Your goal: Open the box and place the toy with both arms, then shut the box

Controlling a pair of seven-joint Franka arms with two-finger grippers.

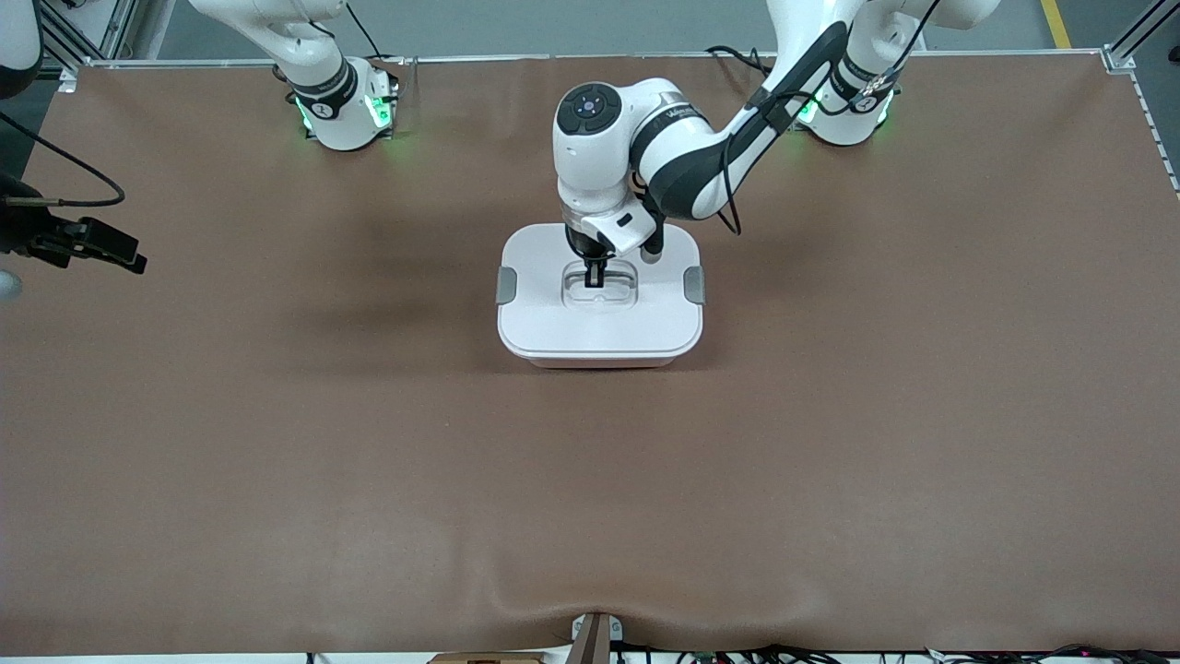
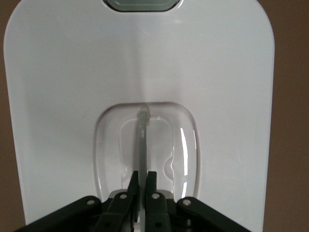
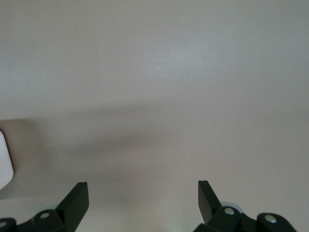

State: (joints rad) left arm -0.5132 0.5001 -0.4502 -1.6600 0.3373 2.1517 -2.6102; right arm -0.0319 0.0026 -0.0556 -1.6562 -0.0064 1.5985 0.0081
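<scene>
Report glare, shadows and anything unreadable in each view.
Front view: soft arm shadows on the brown table beside the box. Left wrist view: bright streak on the clear recess beside the handle that the left gripper pinches. Right wrist view: right gripper open over a featureless pale surface with a diffuse shadow band.

My left arm reaches out from its base, wrist pointing straight down, left gripper (image 1: 596, 273) low with fingers (image 2: 131, 186) pinched together, while my right arm waits off at its end of the table, right gripper (image 3: 143, 200) held with fingers spread wide.
</scene>
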